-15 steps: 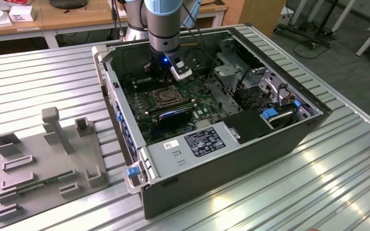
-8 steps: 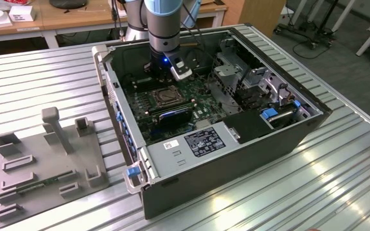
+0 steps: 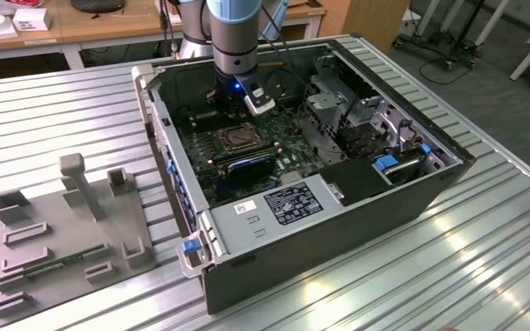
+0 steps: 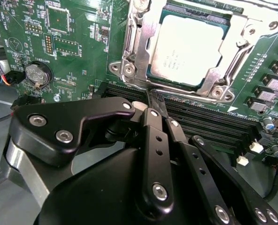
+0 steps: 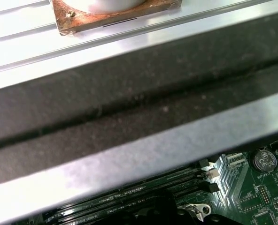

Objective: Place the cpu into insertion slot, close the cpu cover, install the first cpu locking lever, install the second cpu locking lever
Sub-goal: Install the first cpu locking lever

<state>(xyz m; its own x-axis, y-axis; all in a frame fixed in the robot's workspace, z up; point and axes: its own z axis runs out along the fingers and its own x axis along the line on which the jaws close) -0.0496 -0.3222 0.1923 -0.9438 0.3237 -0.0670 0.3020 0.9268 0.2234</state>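
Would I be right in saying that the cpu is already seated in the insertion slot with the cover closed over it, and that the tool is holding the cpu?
Not quite: in the second wrist view the tool is shut with nothing between its fingers, beside the socket. The cpu does sit in the insertion slot with the cpu cover closed over it.

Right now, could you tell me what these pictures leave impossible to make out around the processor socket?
- The cpu locking levers: in the exterior view the socket is too small to show them.
- Part of the memory slots: in the second wrist view the gripper body hides it.
- The cpu cover's far edge: cut off by the second wrist view's frame.
- Most of the board: in the first wrist view the case wall blocks it.
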